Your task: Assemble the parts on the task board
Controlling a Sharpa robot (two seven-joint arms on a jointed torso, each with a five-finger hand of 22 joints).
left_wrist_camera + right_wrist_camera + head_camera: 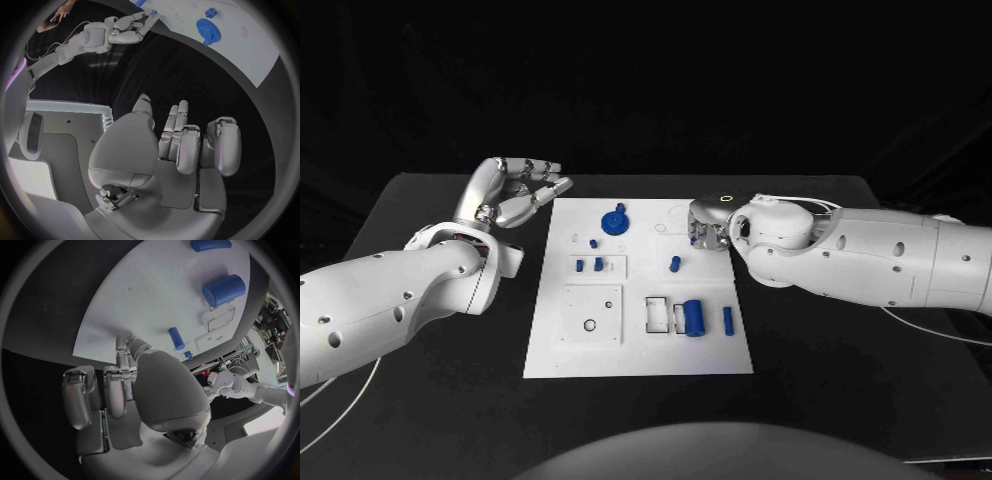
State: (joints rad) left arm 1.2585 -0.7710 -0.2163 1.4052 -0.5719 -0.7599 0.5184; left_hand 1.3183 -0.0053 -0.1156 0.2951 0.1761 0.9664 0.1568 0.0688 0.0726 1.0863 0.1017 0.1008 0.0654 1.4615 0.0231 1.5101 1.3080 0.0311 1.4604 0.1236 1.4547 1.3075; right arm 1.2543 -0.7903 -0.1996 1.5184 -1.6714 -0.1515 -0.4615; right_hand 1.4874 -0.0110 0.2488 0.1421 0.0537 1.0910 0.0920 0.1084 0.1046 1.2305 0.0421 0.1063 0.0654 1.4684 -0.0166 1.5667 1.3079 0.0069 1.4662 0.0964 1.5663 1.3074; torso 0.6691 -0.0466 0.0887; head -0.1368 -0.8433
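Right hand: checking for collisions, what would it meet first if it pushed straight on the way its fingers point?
Probably the white task board itself: the right hand hangs fingers-down over its far right corner, though the gap is unclear.

Task board (639, 340): flat white plate with a smooth, matt face. Parts, e.g. gear (616, 221) and cylinder (692, 317): blue, plastic-looking, smooth with a slight sheen. Table (430, 220): black, matt. Arm shells (877, 262): white, smooth, semi-gloss plastic-looking. Left hand (516, 192) and right hand (710, 226): silver, metallic-looking satin finish.
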